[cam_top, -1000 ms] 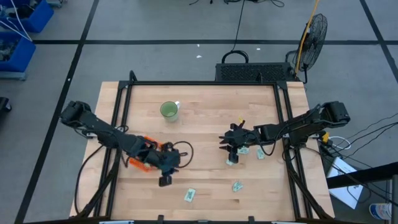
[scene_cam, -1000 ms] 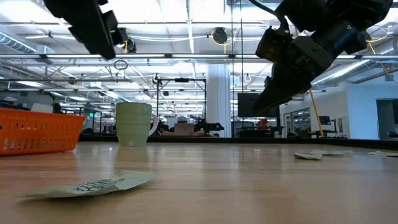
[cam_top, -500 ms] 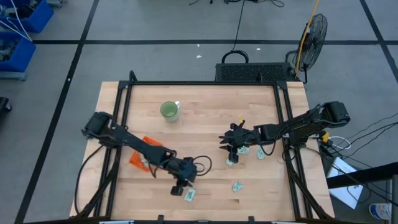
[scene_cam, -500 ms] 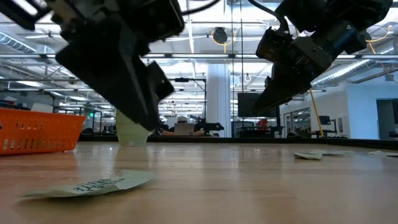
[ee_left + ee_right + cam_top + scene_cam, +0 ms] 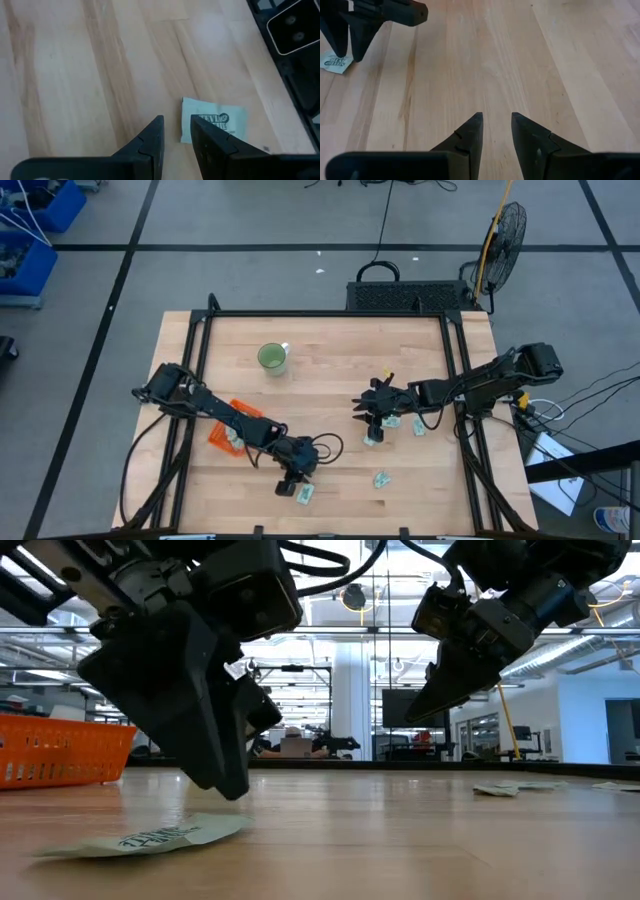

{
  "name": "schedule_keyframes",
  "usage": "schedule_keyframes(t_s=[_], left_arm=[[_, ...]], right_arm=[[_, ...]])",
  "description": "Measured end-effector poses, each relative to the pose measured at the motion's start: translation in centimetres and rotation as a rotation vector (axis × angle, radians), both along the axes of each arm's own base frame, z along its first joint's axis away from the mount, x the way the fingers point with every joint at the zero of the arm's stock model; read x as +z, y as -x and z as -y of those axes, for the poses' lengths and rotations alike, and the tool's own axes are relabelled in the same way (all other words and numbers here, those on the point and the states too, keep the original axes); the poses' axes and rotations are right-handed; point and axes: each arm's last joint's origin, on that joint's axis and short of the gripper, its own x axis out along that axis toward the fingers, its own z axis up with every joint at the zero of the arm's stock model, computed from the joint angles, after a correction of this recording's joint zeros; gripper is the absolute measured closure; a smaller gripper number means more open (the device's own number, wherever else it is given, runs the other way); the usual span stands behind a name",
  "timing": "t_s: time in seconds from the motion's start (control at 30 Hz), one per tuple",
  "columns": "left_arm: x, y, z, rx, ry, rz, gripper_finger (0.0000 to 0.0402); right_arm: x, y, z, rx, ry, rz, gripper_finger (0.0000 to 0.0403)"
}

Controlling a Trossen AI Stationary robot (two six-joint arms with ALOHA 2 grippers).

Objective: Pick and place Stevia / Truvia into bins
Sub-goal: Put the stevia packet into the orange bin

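Observation:
My left gripper [image 5: 291, 481] [image 5: 177, 131] hangs low over the table near its near edge, fingers a little open. Just beside it a white Stevia packet with green print [image 5: 305, 494] [image 5: 215, 125] [image 5: 150, 836] lies flat on the wood; the fingers point down at its edge and I see no touch. The orange bin [image 5: 222, 438] [image 5: 60, 750] sits behind it, partly under the left arm. My right gripper [image 5: 372, 416] [image 5: 496, 125] waits above the table's right half, slightly open and empty, over several more packets [image 5: 392, 422].
A green cup [image 5: 272, 358] stands toward the far edge, left of centre. Another packet [image 5: 381, 478] lies alone near the near edge, right of the left gripper. Bare wood stretches across the table's middle [image 5: 330, 380]. Black frame rails run along both table sides.
My left gripper has swung from beside the orange bin toward the table's right and near edge, then come down close over the lone packet there. The packet has not moved.

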Motion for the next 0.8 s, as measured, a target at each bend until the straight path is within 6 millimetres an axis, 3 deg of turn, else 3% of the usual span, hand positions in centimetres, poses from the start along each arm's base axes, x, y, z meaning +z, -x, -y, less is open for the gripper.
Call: schedule_keyframes(t_s=[0.47, 0.57, 0.73, 0.8], left_arm=[[-1.8, 0.3, 1.3, -0.006, 0.002, -0.053, 0.0305], [-1.9, 0.4, 1.4, -0.023, -0.013, -0.048, 0.0324], [-2.1, 0.6, 1.4, -0.041, -0.020, -0.079, 0.0389], [-2.1, 0.7, 1.4, -0.055, -0.040, -0.068, 0.0394]], right_arm=[[0.0, 0.0, 0.0, 0.000, 0.000, -0.001, 0.0309], [0.0, 0.0, 0.0, 0.000, 0.000, -0.001, 0.0308], [0.0, 0.0, 0.0, 0.000, 0.000, -0.001, 0.0308], [0.0, 0.0, 0.0, 0.000, 0.000, -0.001, 0.0309]])
